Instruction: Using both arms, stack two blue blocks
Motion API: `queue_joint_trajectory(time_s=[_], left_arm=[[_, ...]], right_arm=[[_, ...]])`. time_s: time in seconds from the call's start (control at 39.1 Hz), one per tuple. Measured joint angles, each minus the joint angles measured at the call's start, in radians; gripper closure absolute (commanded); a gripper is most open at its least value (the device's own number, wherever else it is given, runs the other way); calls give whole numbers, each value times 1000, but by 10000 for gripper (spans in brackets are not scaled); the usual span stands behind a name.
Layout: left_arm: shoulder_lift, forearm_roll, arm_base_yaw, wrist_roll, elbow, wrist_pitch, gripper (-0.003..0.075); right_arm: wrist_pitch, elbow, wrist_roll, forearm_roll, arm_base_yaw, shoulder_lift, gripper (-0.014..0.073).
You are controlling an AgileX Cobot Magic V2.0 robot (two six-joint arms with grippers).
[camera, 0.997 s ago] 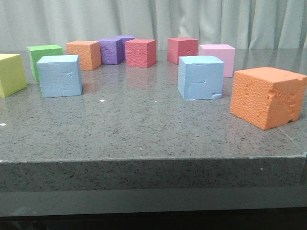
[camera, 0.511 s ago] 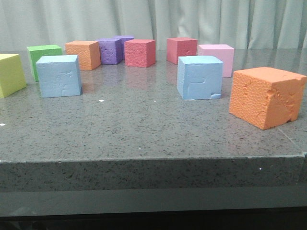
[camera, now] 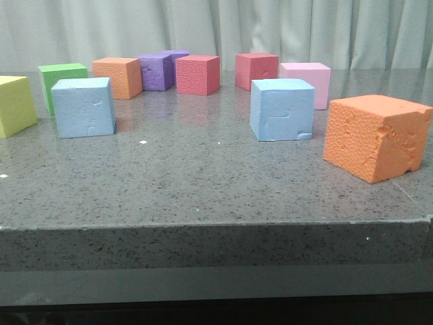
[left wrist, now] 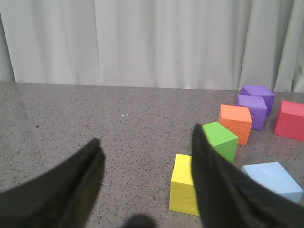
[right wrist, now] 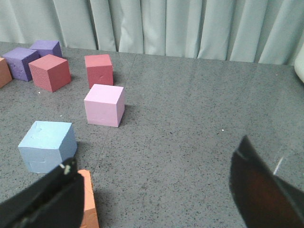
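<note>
Left pincer point(left wrist: 145, 187): spread wide, holding nothing, raised over the table point(camera: 203, 169), apparently readying an approach.
Left blue block point(camera: 84, 107): resting on the table beside the green cube point(camera: 59, 76) and yellow cube point(camera: 15, 105), top face clear for a grasp or for stacking.
Right blue block point(camera: 282, 108): on the table, well apart from the left one, in front of the pink cube point(camera: 308, 78), near the orange cube point(camera: 375, 135).
Right pincer point(right wrist: 156, 190): fingers parted, empty, hanging above the table; nothing stacked yet.
</note>
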Motion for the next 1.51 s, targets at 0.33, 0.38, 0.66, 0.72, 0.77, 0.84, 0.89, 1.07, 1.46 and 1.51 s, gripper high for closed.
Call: queue_joint_trajectory(time_s=[0.33,0.38,0.66,0.72,0.77,0.84,0.89,1.07,1.46,1.51], left_arm=[[0,0,0,0,0,-44,50],[0,0,0,0,0,-58,50],[0,0,0,0,0,-83,50],[0,0,0,0,0,-86,50],[0,0,0,0,0,-85,50],[0,0,0,0,0,-85,50],[0,0,0,0,0,-85,50],[0,0,0,0,0,-86,50],[0,0,0,0,0,-88,50],[0,0,0,0,0,-88,50]], right_arm=[[-19,-2,0,70,0,82,-61],[-19,-10,0,74,0,120,-61],[65,-177,2,115,28,408,-61],[90,-221,2,126,44,469,-61],[113,-270,2,135,68,539,-61],[138,-330,2,147,105,633,-61],[157,-372,6,152,139,691,-61],[198,-504,62,161,253,873,-61],[225,-675,280,51,374,1109,-61],[227,-685,308,23,374,1125,-61]])
